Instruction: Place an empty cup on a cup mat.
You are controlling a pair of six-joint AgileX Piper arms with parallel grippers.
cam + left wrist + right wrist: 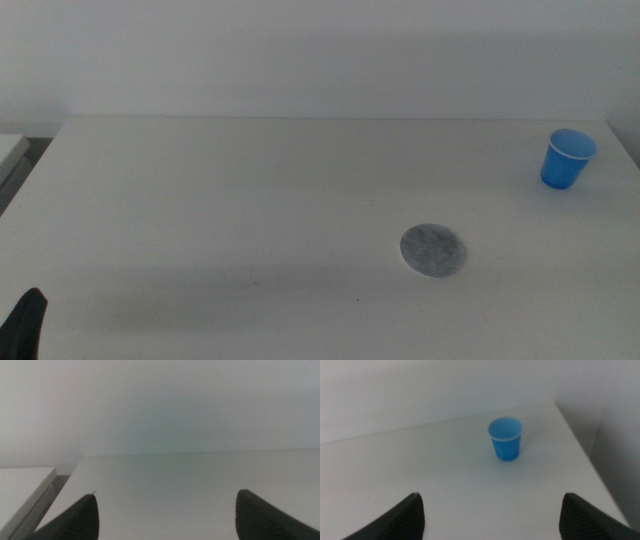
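Observation:
The blue cup (567, 159) stands upright at the far right of the white table, and it looks empty in the right wrist view (505, 439). The grey round cup mat (433, 249) lies flat right of the table's middle, apart from the cup. My right gripper (492, 517) is open and empty, some way short of the cup; it does not show in the middle view. My left gripper (165, 517) is open and empty over bare table; only a dark tip (24, 322) shows at the middle view's bottom left corner.
The table's right edge (585, 455) runs close beside the cup. A white slab (22, 485) sits just off the table's left side, also seen in the middle view (10, 150). A plain wall stands behind the table.

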